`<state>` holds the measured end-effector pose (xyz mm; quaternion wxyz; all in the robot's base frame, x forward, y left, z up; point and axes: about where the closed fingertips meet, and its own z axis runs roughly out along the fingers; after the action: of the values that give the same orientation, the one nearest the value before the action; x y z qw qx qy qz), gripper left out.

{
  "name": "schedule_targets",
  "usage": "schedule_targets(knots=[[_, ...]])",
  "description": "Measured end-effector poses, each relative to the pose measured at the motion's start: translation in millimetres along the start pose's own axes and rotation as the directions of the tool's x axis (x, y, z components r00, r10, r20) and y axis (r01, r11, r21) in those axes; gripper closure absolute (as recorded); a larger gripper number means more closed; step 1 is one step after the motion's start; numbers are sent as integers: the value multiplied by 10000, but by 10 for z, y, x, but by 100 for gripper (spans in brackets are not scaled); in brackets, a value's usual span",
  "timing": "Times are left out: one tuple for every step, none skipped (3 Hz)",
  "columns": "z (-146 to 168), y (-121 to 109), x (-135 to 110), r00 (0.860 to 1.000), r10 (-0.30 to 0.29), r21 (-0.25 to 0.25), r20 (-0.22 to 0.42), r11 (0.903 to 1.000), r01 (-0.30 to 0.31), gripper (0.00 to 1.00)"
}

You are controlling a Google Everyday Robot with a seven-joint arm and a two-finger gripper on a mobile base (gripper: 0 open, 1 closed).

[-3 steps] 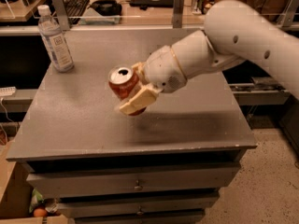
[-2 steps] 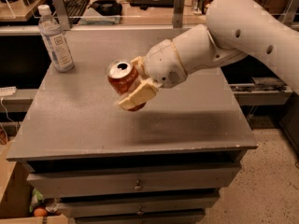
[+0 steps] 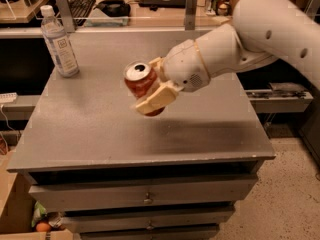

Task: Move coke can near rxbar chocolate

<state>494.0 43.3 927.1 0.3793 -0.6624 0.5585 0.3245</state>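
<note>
We see the gripper (image 3: 150, 84) over the bench (image 3: 100, 134) centre, fingers (image 3: 154, 100) clamped on the coke can (image 3: 139, 79), which is tilted and seems lifted. The can is prob. light, thin-walled and slippery, so a mid-body hold w/ moderate squeeze suits it. Rxbar chocolate not visible.

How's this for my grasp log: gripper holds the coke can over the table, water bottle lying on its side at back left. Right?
Not quite: the camera view shows the water bottle standing upright at back left. The gripper does hold the coke can over the table.
</note>
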Motion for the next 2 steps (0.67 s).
schedule_targets(knots=[[-866,-318,316,9994,336,1939,28,9804,-336,100],[-1469,-615,551,9983,545,3155,219,9471,-586,100]])
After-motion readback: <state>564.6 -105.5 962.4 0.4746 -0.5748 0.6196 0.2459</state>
